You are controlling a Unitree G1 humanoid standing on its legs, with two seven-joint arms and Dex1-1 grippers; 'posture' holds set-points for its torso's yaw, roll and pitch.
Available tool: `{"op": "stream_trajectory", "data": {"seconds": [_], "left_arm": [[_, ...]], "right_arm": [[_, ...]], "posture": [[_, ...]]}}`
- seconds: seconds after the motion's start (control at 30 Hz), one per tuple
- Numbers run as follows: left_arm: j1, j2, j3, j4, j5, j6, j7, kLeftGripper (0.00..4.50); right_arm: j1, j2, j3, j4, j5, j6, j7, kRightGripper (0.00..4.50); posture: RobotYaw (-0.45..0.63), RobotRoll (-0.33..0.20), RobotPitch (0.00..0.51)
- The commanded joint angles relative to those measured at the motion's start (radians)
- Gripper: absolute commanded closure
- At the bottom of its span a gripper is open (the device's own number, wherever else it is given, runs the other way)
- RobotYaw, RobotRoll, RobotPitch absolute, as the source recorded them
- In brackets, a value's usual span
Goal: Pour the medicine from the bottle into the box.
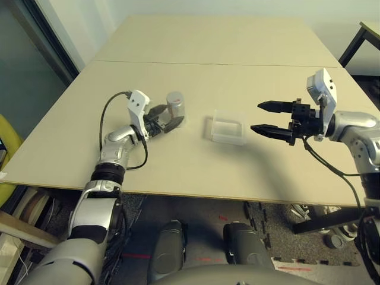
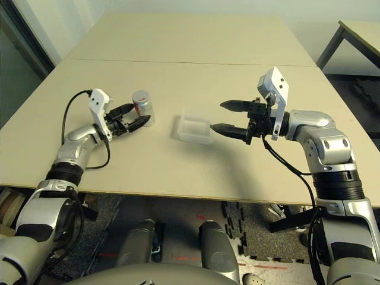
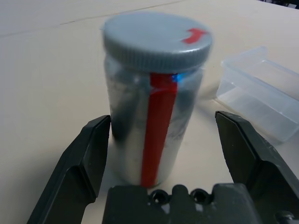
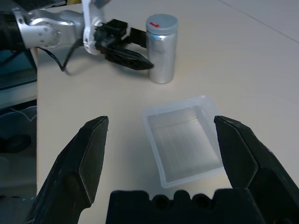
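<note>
Bottle (image 1: 175,107) upright, capped, between spread left pincer (image 1: 168,118) fingers

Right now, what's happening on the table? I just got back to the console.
The left gripper is open, its fingers on either side of the bottle but not closed on it. The bottle stands upright on the table with its grey cap on. The right gripper is open and faces the clear box without touching it. The box looks empty, so pouring hasn't begun.
</note>
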Motion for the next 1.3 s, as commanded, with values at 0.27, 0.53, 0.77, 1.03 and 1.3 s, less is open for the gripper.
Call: {"op": "stream_trajectory", "data": {"seconds": [0.27,0.53,0.77,1.03,1.3], "left_arm": [[-0.087,-0.028,0.012,0.159,0.043,-0.086,0.064,0.02],[-0.111,-0.044,0.024,0.207,0.039,-0.11,0.068,1.68],[-0.122,-0.03,0.035,0.185,0.021,-0.09,-0.007,1.68],[-0.086,0.042,0.021,-0.043,-0.059,0.096,-0.328,1.68],[-0.013,0.148,-0.038,-0.376,-0.146,0.372,-0.526,1.68]], "right_arm": [[0.041,-0.006,-0.006,-0.044,0.014,0.018,-0.009,0.0],[0.05,-0.002,-0.007,-0.034,0.016,0.007,-0.016,0.0],[0.033,0.003,0.007,-0.035,0.012,0.005,-0.012,0.0],[-0.036,0.0,0.048,-0.056,0.002,0.048,-0.017,0.0],[-0.175,0.079,0.105,-0.1,0.04,0.157,-0.057,0.0]], "posture": [[-0.18,0.0,0.1],[-0.18,0.0,0.091],[-0.17,0.0,0.082],[-0.15,0.0,0.077],[-0.12,0.0,0.07]]}}
